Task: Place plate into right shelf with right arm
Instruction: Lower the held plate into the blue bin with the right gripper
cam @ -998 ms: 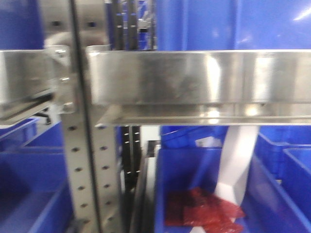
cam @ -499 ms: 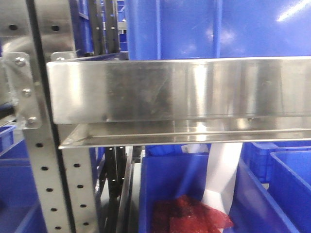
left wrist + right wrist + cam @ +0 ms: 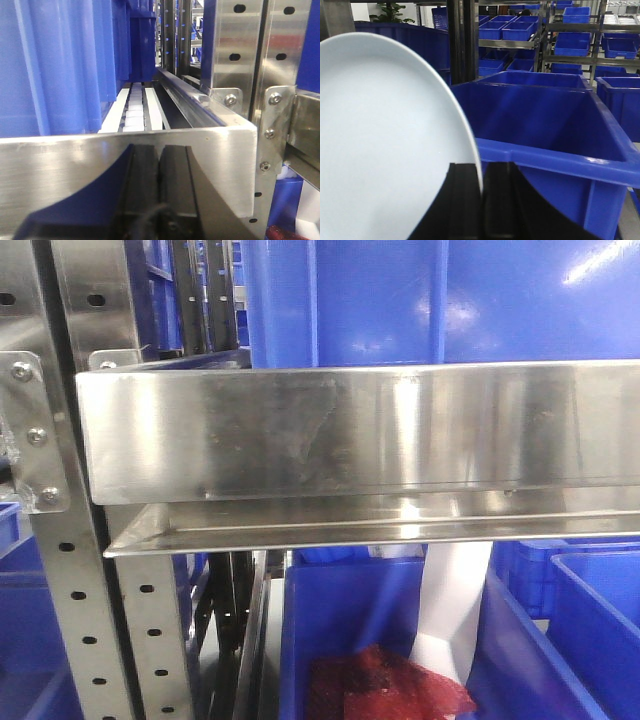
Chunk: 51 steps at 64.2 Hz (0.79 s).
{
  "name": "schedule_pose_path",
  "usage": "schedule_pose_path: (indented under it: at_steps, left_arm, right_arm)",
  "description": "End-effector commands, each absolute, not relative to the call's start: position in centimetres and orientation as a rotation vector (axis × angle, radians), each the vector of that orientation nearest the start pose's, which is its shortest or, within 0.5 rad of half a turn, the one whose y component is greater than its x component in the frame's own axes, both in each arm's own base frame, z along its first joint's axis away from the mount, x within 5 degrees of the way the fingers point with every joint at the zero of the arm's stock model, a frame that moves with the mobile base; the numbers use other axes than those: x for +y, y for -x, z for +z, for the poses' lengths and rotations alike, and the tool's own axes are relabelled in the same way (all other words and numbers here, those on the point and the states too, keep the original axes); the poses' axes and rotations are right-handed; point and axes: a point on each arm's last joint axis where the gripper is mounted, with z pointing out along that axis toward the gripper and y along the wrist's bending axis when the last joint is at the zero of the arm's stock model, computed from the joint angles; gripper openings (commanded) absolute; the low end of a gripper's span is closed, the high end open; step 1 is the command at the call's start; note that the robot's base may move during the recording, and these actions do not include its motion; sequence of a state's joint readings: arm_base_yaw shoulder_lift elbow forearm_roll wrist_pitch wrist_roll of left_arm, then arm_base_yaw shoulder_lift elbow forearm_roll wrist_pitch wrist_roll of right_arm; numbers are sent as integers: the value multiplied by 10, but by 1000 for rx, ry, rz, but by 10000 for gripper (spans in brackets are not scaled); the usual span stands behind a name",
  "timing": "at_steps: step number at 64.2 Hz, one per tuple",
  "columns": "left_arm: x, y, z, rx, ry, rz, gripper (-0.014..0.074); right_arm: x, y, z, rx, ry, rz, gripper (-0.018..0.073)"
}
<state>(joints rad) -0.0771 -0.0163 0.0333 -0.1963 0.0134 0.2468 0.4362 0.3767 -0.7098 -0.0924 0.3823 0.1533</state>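
Gripping plate [image 3: 385, 150] edge-on, right gripper [image 3: 481, 175], plate cropped, left gripper [image 3: 159, 152] closed empty.

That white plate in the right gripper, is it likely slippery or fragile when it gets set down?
The plate looks rigid, showing no sag though the right gripper pinches only its rim. Its smooth face probably makes that edge grip slippery. It looks ceramic, so it would likely chip if knocked on the steel right shelf.

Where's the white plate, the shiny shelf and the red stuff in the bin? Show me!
plate [image 3: 385, 140]: right wrist view, the middle of its white face.
shiny shelf [image 3: 350, 430]: front view, its broad steel front lip.
red stuff [image 3: 385, 692]: front view, its middle, in the blue bin [image 3: 350, 620] below.
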Motion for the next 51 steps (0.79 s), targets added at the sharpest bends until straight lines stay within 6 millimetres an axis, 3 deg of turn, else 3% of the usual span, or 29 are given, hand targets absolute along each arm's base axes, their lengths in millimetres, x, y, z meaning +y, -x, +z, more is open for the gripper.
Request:
schedule_pose_path:
  at_steps: [1,14,26,36,51]
  left_arm:
    - [-3,-55,207,1422,-74,-13,-47]
    - [-3,-55,207,1422,-74,-13,-47]
    - [-3,-55,207,1422,-74,-13,-47]
    - [-3,-55,207,1422,-74,-13,-47]
    - [-3,-55,207,1422,-74,-13,-47]
  right_arm:
    - [24,-57,405,1410,249,383,55]
    - [24,-57,412,1328,241,399,55]
    - [28,-63,439,1244,231,414,55]
    - [39,-88,471,1297,236,402,55]
    - [64,-145,508,1388,267,340,55]
